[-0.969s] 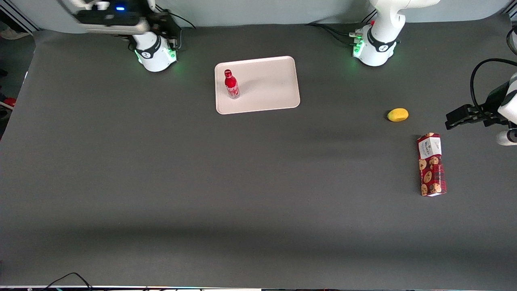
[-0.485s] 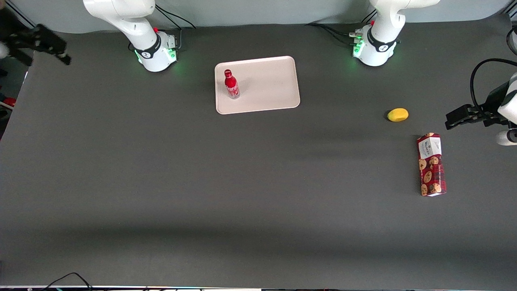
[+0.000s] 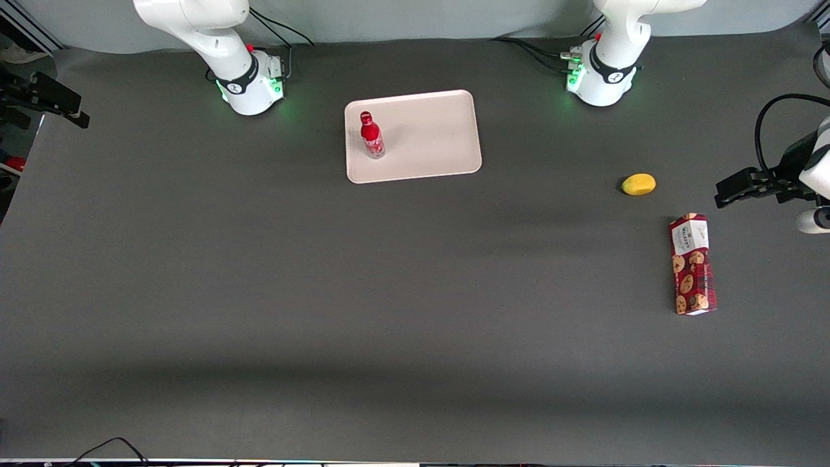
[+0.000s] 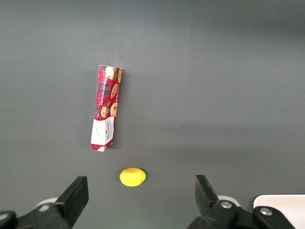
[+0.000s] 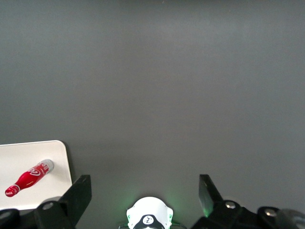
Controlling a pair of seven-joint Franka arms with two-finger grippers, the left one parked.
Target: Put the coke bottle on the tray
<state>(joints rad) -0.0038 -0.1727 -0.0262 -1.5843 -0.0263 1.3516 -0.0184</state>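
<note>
Up at the left edge of the front view, well clear of everything, the gripper (image 3: pixel 68 111) hangs high over the table with nothing in it; from its own wrist camera the two dark fingers (image 5: pixel 78 193) stand wide apart over bare mat. A matte charcoal-grey table (image 3: pixel 324 292) fills nearly the whole scene, smooth and flat, with a pale wall strip along the top of the frame and some black cables trailing there. On it, upper centre, lies the tray (image 3: pixel 434 136), a flat pinkish-beige rectangle with rounded corners and a low rim. Upright on the tray, close to its edge toward the working arm, stands the coke bottle (image 3: pixel 371 135), slim, glossy red, red-capped, silvery at the base. Toward the parked arm's end sit a small smooth yellow lemon (image 3: pixel 639 184) and, nearer the camera, a long red cookie box (image 3: pixel 692 264) lying flat.
</note>
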